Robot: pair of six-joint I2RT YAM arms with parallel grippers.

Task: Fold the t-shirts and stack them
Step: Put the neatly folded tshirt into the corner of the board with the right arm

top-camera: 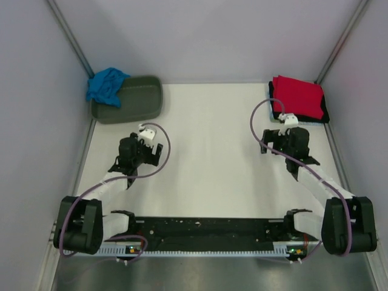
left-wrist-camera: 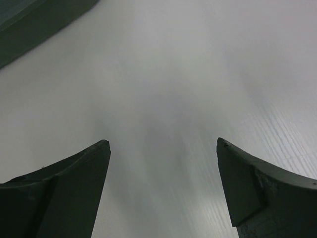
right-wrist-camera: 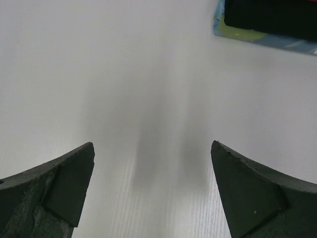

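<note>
Overhead: a folded red t-shirt (top-camera: 297,97) lies on a black t-shirt (top-camera: 325,112) in the worktop's (top-camera: 212,151) far right corner. A crumpled turquoise t-shirt (top-camera: 106,85) drapes over the rim of the grey-green tub (top-camera: 139,100), far left.

Left wrist: the left claw (left-wrist-camera: 163,144) is spread wide and empty over bare worktop.

Right wrist: the right claw (right-wrist-camera: 152,145) is equally wide and empty, near the black t-shirt.

Light: bright, even, diffuse overhead.
Shadows: faint grey streak on worktop (right-wrist-camera: 148,74), toward 6 o'clock, wrist views.
Focus: top view sharp; right claw (right-wrist-camera: 152,144) soft at 5 and 7 o'clock.
</note>
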